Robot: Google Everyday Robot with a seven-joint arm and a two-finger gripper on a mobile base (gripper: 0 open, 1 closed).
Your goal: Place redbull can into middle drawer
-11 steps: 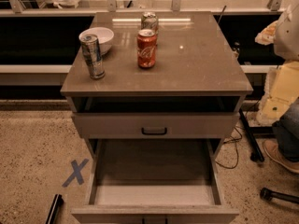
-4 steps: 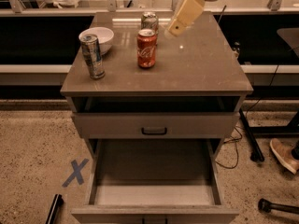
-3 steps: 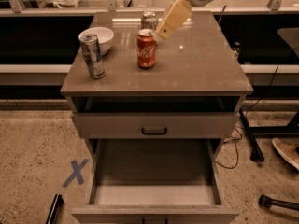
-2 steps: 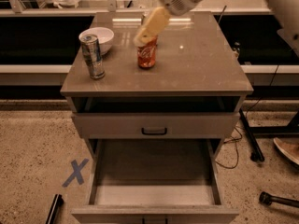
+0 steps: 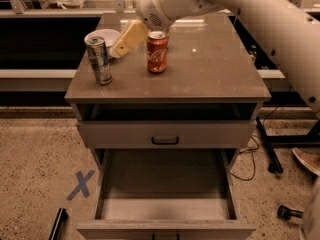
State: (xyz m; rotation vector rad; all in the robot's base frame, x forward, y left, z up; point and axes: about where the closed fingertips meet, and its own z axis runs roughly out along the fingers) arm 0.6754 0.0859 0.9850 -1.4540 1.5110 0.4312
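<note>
Hovering above the worktop [image 5: 210, 64], the tool [image 5: 126, 39] has the redbull can [image 5: 98, 60] just beside it and the open middle drawer [image 5: 165, 181] well below; the tool is open.

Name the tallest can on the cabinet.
The redbull can at left front, slimmer than the red cola can; the gripper hovers between them.

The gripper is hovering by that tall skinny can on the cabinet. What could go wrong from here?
1. The gripper sits between the white bowl and the red cola can, close to both, so it might bump either one.
2. The redbull can is tall, slim and stands near the left front edge of the cabinet top. An off-centre touch could tip it onto the floor.
3. The middle drawer lies open low down, so a high release might topple the can.
</note>
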